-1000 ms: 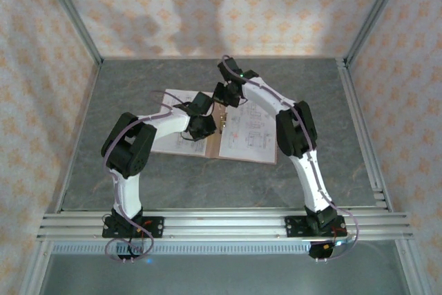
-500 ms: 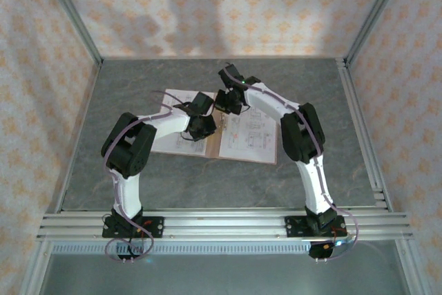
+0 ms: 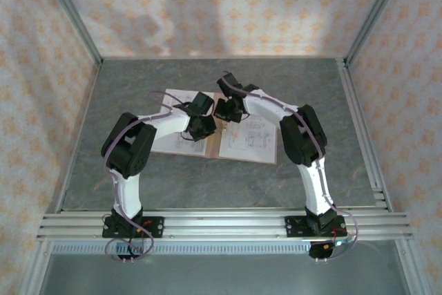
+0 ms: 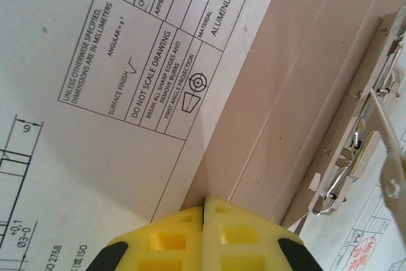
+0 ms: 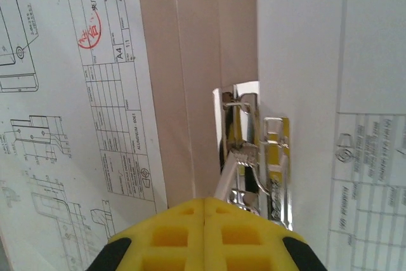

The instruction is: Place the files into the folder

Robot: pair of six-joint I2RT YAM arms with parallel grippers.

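The folder [image 4: 285, 80] lies open, files [image 4: 76, 176] on both leaves. The left gripper [image 4: 203, 204] and right gripper [image 5: 204, 202], each pressed together and apparently empty, sit near its clip [image 5: 254, 157].

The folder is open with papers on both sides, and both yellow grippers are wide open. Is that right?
Almost. Both grippers are shut: the wrist views show the left gripper and the right gripper with jaws pressed together. The folder is open, with papers on both sides.
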